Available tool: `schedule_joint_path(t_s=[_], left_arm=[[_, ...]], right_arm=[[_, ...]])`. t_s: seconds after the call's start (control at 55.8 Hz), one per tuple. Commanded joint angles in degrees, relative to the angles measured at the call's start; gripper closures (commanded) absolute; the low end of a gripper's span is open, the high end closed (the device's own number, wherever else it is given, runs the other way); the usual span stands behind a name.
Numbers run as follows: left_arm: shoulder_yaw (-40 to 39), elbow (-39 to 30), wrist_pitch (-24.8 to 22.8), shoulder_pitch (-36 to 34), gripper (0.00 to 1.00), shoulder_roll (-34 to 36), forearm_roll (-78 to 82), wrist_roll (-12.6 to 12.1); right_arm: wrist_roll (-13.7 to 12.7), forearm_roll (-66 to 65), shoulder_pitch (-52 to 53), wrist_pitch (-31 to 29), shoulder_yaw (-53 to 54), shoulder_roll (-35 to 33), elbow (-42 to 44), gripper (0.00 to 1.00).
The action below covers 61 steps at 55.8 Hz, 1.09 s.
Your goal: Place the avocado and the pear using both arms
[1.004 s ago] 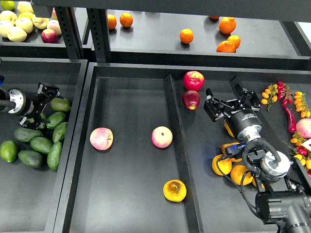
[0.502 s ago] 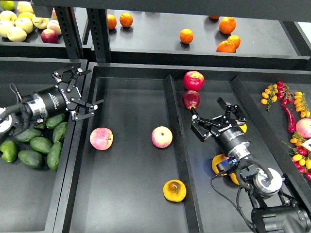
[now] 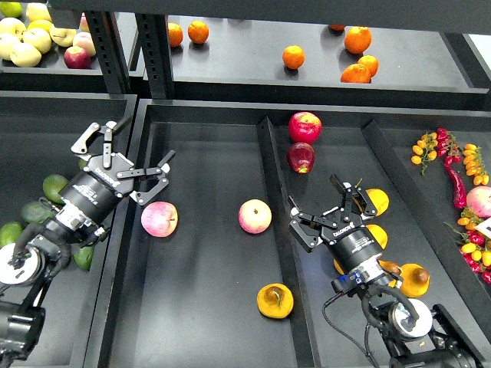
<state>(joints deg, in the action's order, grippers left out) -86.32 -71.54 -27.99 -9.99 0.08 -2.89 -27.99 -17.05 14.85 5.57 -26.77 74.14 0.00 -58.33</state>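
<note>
Avocados [image 3: 54, 186] half hidden behind left claw [image 3: 125, 158], pear [image 3: 275, 300] unobstructed

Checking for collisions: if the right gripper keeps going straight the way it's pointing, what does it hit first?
Likely nothing close: the open right gripper points up-left toward the divider between trays; depth is unclear.

pear [image 3: 275, 300]: orange-yellow, brown sunken centre, tray floor | avocado: unidentifiable

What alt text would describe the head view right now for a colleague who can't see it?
Two black arms reach over dark trays with both grippers open and empty: the left gripper above a pink apple, the right gripper beside the divider, past which lies a squat orange-yellow pear.
</note>
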Motion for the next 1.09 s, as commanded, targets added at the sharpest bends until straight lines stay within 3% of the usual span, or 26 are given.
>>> schedule_joint_path(t_s=[0.0, 0.054, 0.072, 0.161, 0.251, 0.484, 0.897, 1.076], left_arm=[[-0.60, -3.96, -0.01, 5.58, 0.01, -0.08, -0.10, -0.01], [-0.60, -4.75, -0.01, 7.61, 0.01, -0.08, -0.10, -0.01], [-0.69, -4.93, -0.01, 9.87, 0.01, -0.08, -0.01, -0.01], [-0.69, -4.93, -0.01, 12.36, 0.01, -0.08, -0.01, -0.01], [-1.13, -4.75, -0.01, 12.62, 0.01, -0.08, -0.10, -0.01], [0.36, -5.02, -0.01, 14.73, 0.01, -0.08, -0.19, -0.01], [0.98, -2.91, -0.01, 15.26, 0.01, -0.08, -0.19, -0.01], [0.98, -2.99, -0.01, 15.61, 0.01, -0.08, -0.19, -0.01]], right_arm=[[-0.27, 0.00, -0.04, -1.23, -0.66, 0.00, 0.85, 0.00], [-1.41, 0.00, 0.14, -1.23, -1.28, 0.00, 0.85, 0.00], [-4.54, 0.00, 0.57, -1.23, -2.67, 0.00, 0.94, 0.00], [-10.95, 0.00, 1.45, -1.23, -4.79, -0.96, 0.94, 0.00], [-10.95, -0.26, 1.98, -1.23, -6.81, -3.34, 1.38, 0.00], [-10.95, -3.16, 5.32, -1.23, -20.25, -17.75, 1.65, 0.00], [-10.95, -5.09, 5.15, -1.23, -28.70, -23.03, 1.73, 0.00], [-10.95, -11.07, 5.06, -1.23, -29.49, -21.80, 7.71, 0.00]])
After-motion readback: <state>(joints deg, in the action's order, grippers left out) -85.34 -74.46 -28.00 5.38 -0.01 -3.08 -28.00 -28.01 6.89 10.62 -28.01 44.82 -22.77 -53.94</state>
